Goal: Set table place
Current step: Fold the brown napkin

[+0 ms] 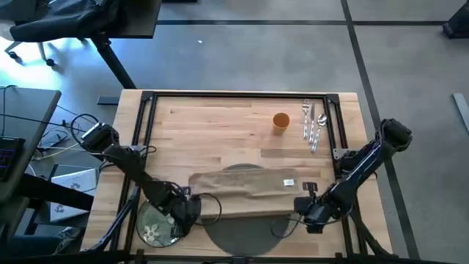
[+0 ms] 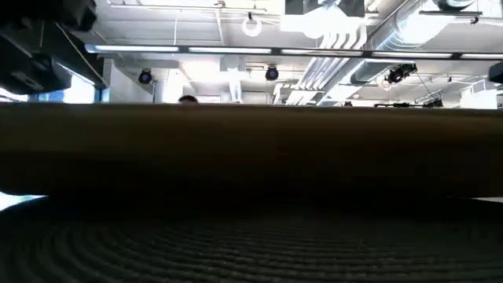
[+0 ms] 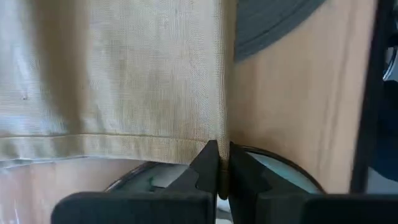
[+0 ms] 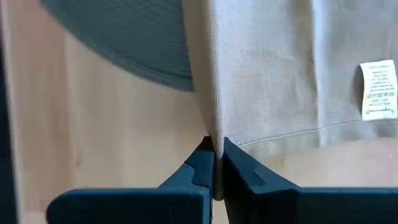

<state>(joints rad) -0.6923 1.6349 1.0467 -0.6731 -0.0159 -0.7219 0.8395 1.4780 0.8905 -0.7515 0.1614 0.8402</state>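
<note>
A tan napkin (image 1: 245, 192) lies spread across the far half of the round dark-grey placemat (image 1: 242, 233) at the table's near edge. It fills the low view as a dark band (image 2: 251, 153) above the placemat weave (image 2: 251, 244). My left gripper (image 3: 219, 155) is shut on its near left corner, and my right gripper (image 4: 215, 149) on its near right corner. The green flowered plate (image 1: 155, 226) sits under my left arm (image 1: 139, 172) at the near left. An orange cup (image 1: 281, 121) and the cutlery (image 1: 314, 126) stand at the far right. My left gripper pinches the napkin's near left corner (image 3: 219, 142) between its two fingertips, where the hemmed edge meets the side edge. How many layers it holds I cannot tell. The cloth spreads flat away from the fingers. My right gripper pinches the napkin's near right corner (image 4: 214, 134) between its two fingertips, at the end of the hem near the white label (image 4: 378, 90). The side edge curls into a fold running away from the fingers. The rest of the cloth lies spread beyond.
A black metal frame (image 1: 146, 110) runs around the light-wood tabletop (image 1: 220, 125). Bare wood lies between the napkin and the cup. A grey desk with cables (image 1: 44, 147) and a chair (image 1: 58, 26) stand off the table's left side.
</note>
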